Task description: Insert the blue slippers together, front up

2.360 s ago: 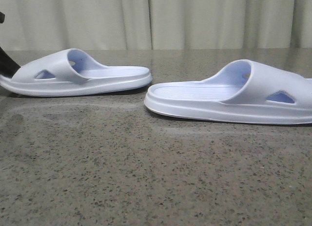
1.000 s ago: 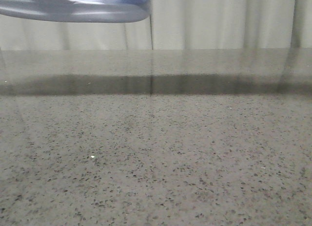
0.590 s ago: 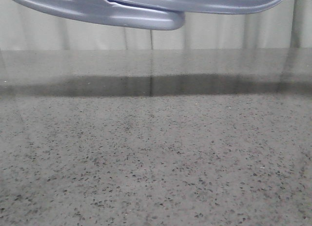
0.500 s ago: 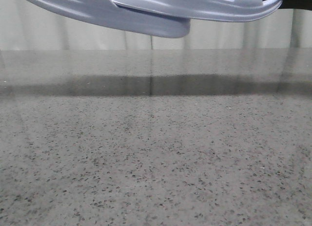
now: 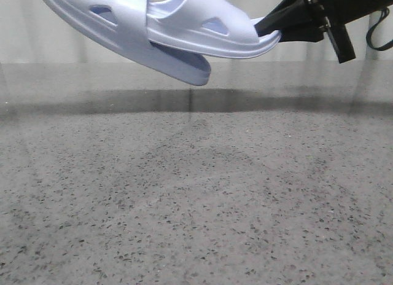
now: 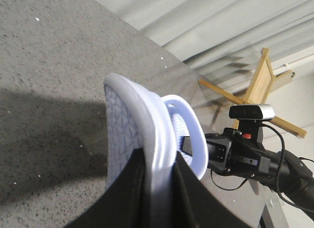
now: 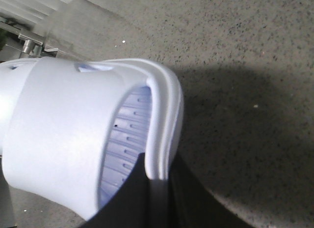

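Both blue slippers hang in the air above the table in the front view. The left slipper [image 5: 116,21] tilts down to the right. The right slipper [image 5: 209,33] has its heel end pushed in under the left one's strap. My right gripper [image 5: 270,30] is shut on the right slipper's toe rim, as the right wrist view [image 7: 158,193] shows on the slipper [image 7: 64,134]. My left gripper [image 6: 159,188] is shut on the left slipper's sole edge [image 6: 122,125]; it is outside the front view. The other slipper [image 6: 189,129] lies behind it.
The speckled grey stone table [image 5: 196,193] lies below, with a pale curtain [image 5: 73,51] behind it. In the left wrist view the right arm [image 6: 245,154], a wooden stand [image 6: 260,85] and a small camera [image 6: 251,111] show beyond the table.
The slippers lay apart on the table, then rose past the top of the view. They have since come down and tilted, with the right one slid into the left one's strap.
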{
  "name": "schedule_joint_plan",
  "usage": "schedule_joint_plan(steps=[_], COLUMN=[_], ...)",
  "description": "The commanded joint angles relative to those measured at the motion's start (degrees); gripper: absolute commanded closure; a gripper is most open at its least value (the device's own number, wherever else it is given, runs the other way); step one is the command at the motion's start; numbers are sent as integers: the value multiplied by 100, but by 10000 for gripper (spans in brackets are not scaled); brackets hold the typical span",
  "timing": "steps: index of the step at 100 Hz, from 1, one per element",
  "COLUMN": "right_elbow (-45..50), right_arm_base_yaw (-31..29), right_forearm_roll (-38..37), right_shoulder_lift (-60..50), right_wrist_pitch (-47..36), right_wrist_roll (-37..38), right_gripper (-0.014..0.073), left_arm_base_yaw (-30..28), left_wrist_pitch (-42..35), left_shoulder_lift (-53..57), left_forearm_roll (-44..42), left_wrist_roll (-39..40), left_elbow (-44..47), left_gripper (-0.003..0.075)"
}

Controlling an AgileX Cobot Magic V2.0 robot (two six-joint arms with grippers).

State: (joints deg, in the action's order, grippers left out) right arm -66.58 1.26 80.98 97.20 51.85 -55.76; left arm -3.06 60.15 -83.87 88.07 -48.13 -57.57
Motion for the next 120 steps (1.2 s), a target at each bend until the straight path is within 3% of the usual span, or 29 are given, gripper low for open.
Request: schedule_joint_plan(steps=[1,15,22,35,41,54,87,120], right_elbow=[-398,-495,-495,-495,-495,-495,-495,-495], right_arm_base_yaw=[436,461,386,113,-44,-551,-1659,-1829], right_forearm_roll=[625,585,467,353,344,299,-383,-489], right_shoulder_lift=[-180,-145,-145,-145,-145,-155,-618,-744], right_wrist_pitch=[997,1007,1097,1446,1692,2328,2327,2327], right_wrist_roll=[-144,-144,-144,-144,-144,-144,113,133], right_gripper=[694,665,569,309,263,264,264,264], left_arm_base_yaw=[306,236,133,-41,-129,-283,-344,206], left_wrist_pitch=[1148,1146,1146,1094,980,690,15,-591], left_shoulder_lift=[119,119,119,119,119,119,-12,-619], left_forearm_roll=[398,371,345,230,100,-177,-626,-771], left_wrist_roll=[-3,-16,-79,-114,-114,-114,-114,-507], left_elbow=[-141,-141,-141,-141,-141,-141,-141,-128], left_gripper=[705,705,705,705,705,705,705,702])
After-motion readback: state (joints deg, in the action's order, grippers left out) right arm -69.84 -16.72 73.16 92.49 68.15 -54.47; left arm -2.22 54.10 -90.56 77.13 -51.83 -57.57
